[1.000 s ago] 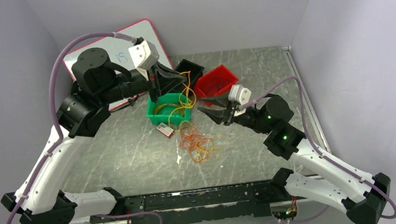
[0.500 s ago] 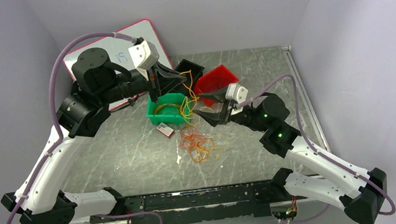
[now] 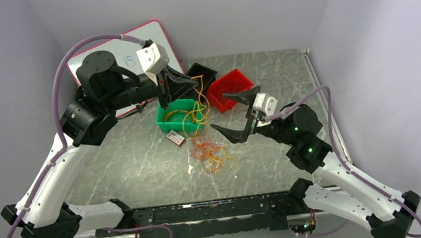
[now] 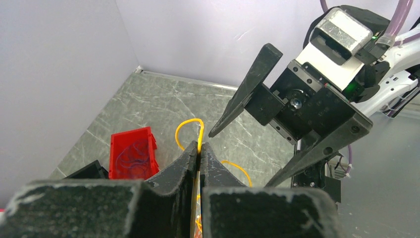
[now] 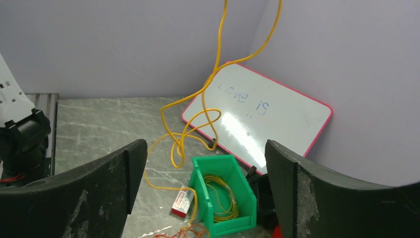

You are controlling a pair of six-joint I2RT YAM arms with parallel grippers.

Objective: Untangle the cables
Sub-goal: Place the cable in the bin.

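My left gripper (image 3: 196, 80) is raised above the green bin (image 3: 168, 124) and shut on a yellow cable (image 4: 184, 128), which pokes out as a loop past the closed tips (image 4: 199, 145). That cable (image 3: 197, 105) hangs down to the tangled orange, red and yellow cables (image 3: 209, 152) on the table. More yellow cable lies coiled inside the green bin (image 5: 225, 198). My right gripper (image 3: 220, 110) stands wide open to the right of the hanging strand, holding nothing. In the right wrist view the yellow cable (image 5: 218, 64) dangles ahead of the open gripper (image 5: 205, 148).
A red bin (image 3: 230, 88) and a black bin (image 3: 202, 75) sit behind the green one. A pink-edged whiteboard (image 3: 123, 54) leans at the back left. A small red-and-white tag (image 3: 175, 138) lies beside the green bin. Walls close in on three sides.
My right gripper has opened wide and stayed about where it was, near the hanging yellow cable. The left gripper has stayed put, still shut on the cable.
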